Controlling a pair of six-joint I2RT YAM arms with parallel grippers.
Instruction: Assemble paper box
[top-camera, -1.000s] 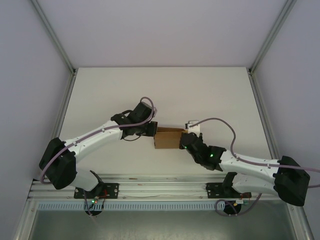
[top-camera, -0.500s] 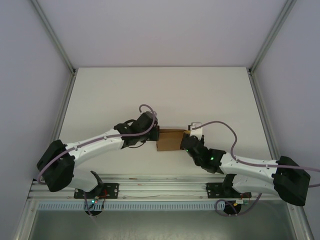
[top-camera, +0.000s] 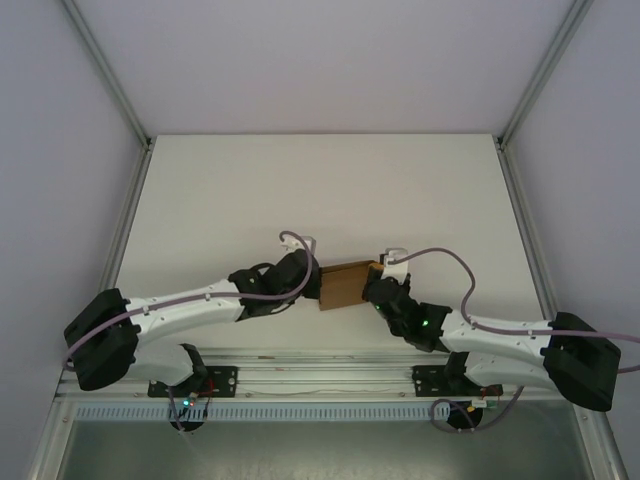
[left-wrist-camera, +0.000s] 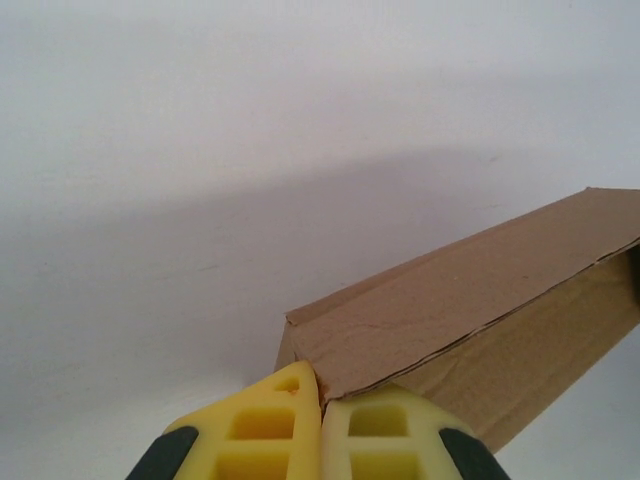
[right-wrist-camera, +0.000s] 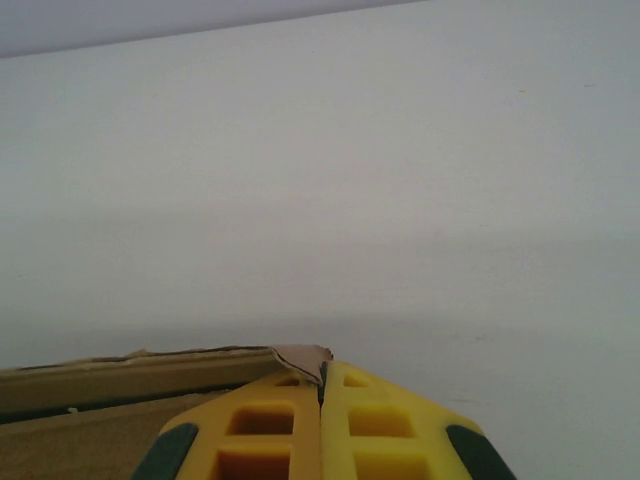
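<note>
Two grippers are sharing one load. In the top view, my left gripper (top-camera: 316, 281) is pinching the left end of the paper box (top-camera: 346, 285) and my right gripper (top-camera: 371, 279) is pinching its right end. The box's long axis is running left to right between them, low in the frame's centre over the tabletop (top-camera: 300, 180).

In the left wrist view, my clenched gripper (left-wrist-camera: 320, 385) is biting a box corner at bottom centre, the body stretching toward the right edge.

In the right wrist view, my closed gripper (right-wrist-camera: 322, 375) is nipping a flap tip, the box (right-wrist-camera: 120, 385) trailing off lower left. I judge that neither arm is nearer.
</note>
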